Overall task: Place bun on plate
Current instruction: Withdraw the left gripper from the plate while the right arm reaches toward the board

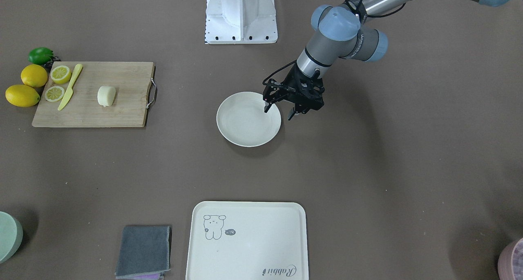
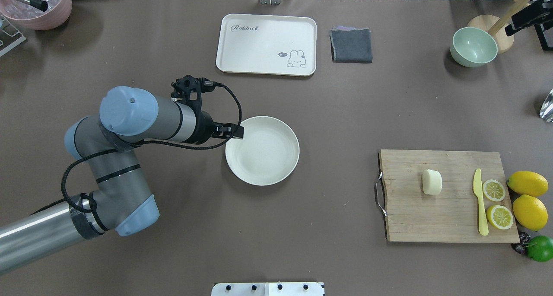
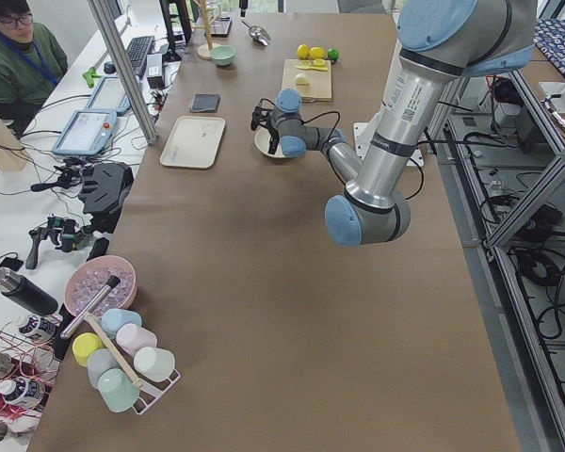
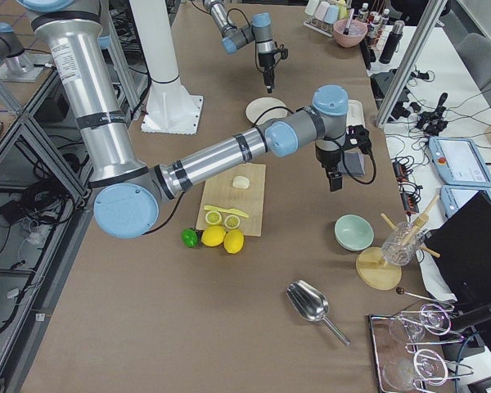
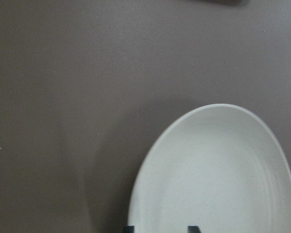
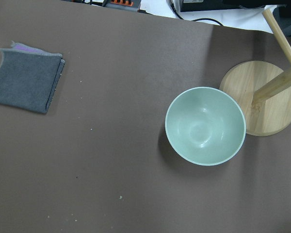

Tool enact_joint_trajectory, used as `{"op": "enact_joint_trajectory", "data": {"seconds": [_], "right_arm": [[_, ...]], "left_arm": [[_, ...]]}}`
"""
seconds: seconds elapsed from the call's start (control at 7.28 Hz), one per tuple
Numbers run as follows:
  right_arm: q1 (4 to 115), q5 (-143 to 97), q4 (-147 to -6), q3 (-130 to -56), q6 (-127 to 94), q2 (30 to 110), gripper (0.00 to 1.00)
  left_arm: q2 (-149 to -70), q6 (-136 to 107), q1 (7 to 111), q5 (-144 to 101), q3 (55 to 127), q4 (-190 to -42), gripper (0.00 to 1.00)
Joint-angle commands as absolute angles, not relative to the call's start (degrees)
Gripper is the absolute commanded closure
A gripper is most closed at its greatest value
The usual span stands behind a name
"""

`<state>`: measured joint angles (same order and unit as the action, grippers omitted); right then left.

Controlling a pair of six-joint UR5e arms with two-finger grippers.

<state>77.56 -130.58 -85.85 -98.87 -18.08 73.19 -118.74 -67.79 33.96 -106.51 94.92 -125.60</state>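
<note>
Evidently the pick-up is pending: the bun (image 2: 432, 182) lies on the cutting board (image 2: 449, 218) by the bench's (image 2: 328, 227) right edge, well apart from the plate (image 2: 268, 157), whose rim is overhung by the open left claw (image 1: 278, 112). Whether the right claw (image 4: 335, 182) is open cannot be told. The bun must be grasped next.

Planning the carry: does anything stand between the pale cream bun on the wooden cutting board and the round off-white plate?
Nothing visible does: only bare board and brown tabletop lie between the bun and plate.

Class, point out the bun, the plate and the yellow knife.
bun (image 2: 432, 182), overhead exterior view, its top middle.
plate (image 2: 263, 151), overhead exterior view, its bare centre.
yellow knife (image 2: 478, 188), overhead exterior view, its blade.
</note>
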Motion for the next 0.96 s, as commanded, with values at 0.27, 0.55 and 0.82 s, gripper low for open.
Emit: {"op": "enact_joint_trajectory", "data": {"seconds": [0.27,0.55,0.82], "right_arm": [[72.9,-134.5,-85.9,-102.0,-18.3,72.2,0.0],[69.4,-136.1,-85.9,-103.2,-18.3,73.5,0.0],[63.6,-134.7,-85.8,-103.1,-18.4,77.2,0.0]], "left_arm": [[-115.0,-53.6,51.2,-115.6,94.0,-125.0,0.02],[-113.9,-50.9,56.6,-116.8,90.1,-125.3,0.02],[-114.0,-43.7,58.5,-116.3,85.9,-125.7,0.02]]}}
